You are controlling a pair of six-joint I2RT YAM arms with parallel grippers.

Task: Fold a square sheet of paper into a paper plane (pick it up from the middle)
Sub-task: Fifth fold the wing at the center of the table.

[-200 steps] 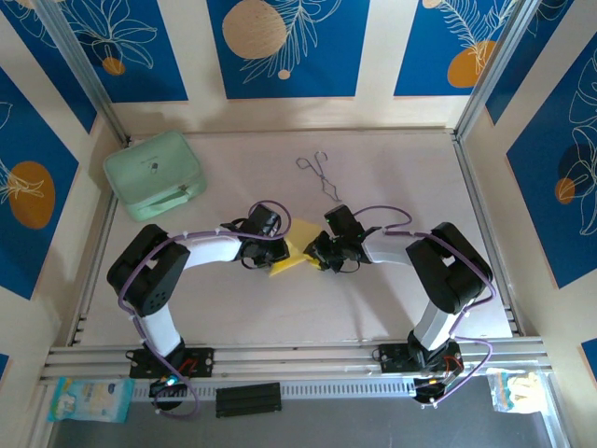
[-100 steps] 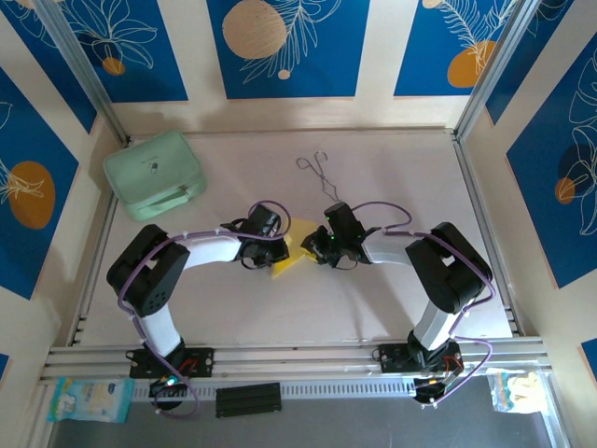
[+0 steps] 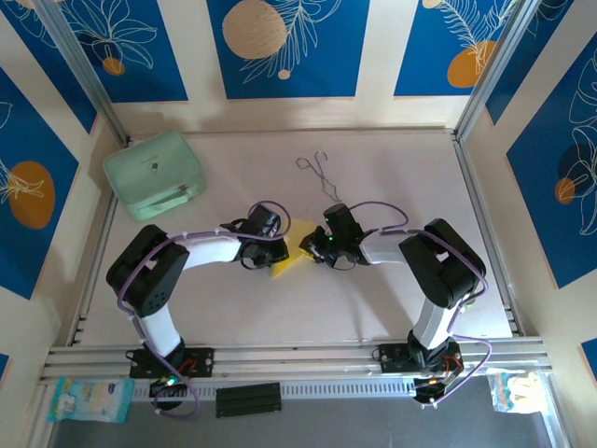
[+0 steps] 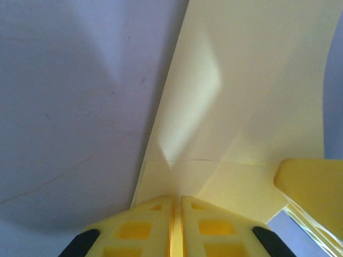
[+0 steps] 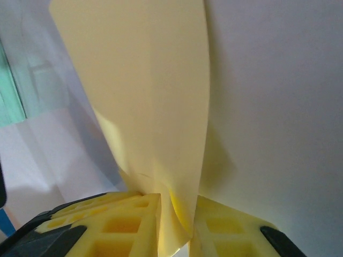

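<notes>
Mint-green case [image 3: 155, 175] sits far left at the back of the bench [image 3: 392, 308], not in play.

Left arm [image 3: 201, 247] reaches in to mid-bench. Left fingers [image 4: 134, 230] are clenched on the near edge of the yellow sheet [image 3: 287, 261], pads all but meeting with paper in the seam. In the left wrist view the sheet [image 4: 241, 96] runs away from the tips, with one long diagonal edge against the bench and a faint cross crease just ahead.

The sheet is at bench centre between the two wrists. It's already a small wedge, not a flat square.

Right fingers [image 5: 123, 219] are grasping it too. A flap of the sheet [image 5: 144, 96] stands up from between them and curls over, so that side is off the bench. Right arm [image 3: 392, 247] comes in from the right, its wrist just beside the left one.

Metal tongs [image 3: 320, 175] lie behind, well apart, untouched.

My read: mid-fold, left anchoring and right carrying the flap. There's no dart shape yet.

Next move, as a guess: right swings the flap over to the centre crease and lays it flat, then releases and presses along the fold while left holds. The edges need lining up before creasing. The paper is thin and the two grips are close together, so pulling apart risks a slip or a tear.
</notes>
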